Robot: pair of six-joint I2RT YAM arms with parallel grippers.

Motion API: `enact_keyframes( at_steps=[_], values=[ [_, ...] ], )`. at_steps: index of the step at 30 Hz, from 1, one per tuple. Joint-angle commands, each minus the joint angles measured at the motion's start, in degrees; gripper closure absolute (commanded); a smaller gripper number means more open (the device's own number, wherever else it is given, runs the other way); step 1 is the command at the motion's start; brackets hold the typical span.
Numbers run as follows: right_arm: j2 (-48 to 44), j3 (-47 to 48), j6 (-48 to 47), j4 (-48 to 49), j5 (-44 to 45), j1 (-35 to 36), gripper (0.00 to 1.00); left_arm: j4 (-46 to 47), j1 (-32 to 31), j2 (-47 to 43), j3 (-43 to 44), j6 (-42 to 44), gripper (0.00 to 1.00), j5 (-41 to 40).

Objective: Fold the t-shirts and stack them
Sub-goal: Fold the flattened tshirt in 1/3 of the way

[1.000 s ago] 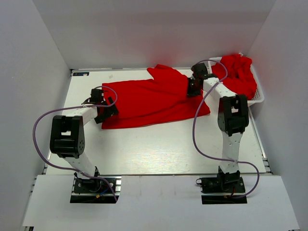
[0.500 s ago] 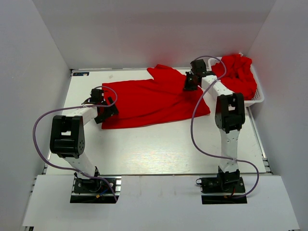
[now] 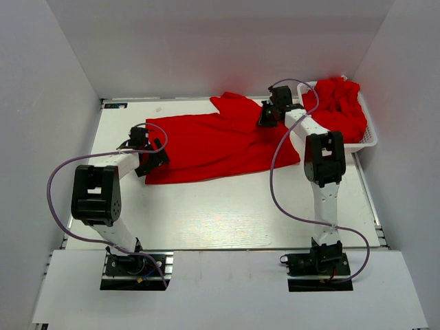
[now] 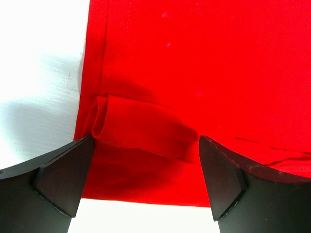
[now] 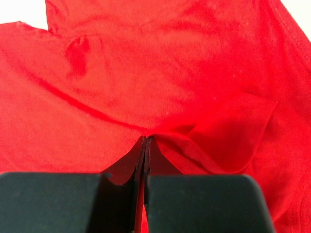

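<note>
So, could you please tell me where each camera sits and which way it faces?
Top external: fixed above and behind the bases, looking down at the table; the left arm and right arm show.
Left wrist: on the left arm, looking down past the open left gripper at the hem of the spread t-shirt.
Right wrist: on the right arm, looking past the right gripper, shut on that cloth.
Shared: all three see that t-shirt.

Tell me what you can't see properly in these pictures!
Top view: how many bright red cloth t-shirts fill the white slatted plastic basket; they bunch into one heap.
Right wrist view: how many layers of the spread red t-shirt the right gripper pinches; its shut fingers cover the fold.
Left wrist view: that shirt's outline, cut off by the edges.
</note>
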Motion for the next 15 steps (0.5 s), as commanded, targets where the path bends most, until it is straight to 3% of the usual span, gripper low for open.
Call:
enact_keyframes(
  at_steps=[1, 8, 15],
  values=[
    [0.73, 2.97, -0.72, 5.24, 0.55, -0.09, 1.00, -4.94, 0.08, 1.32, -3.36, -0.51, 0.00, -1.95],
    [3.18, 5.70, -2.64, 7.18, -2.16, 0.00, 1.00, -5.99, 0.08, 1.32, -3.89, -1.04, 0.00, -2.48],
    [6.09, 8.60, -6.95, 7.36, -10.60, 0.17, 1.00, -6.53, 0.08, 0.79, -5.03, -1.57, 0.00, -3.01]
  ],
)
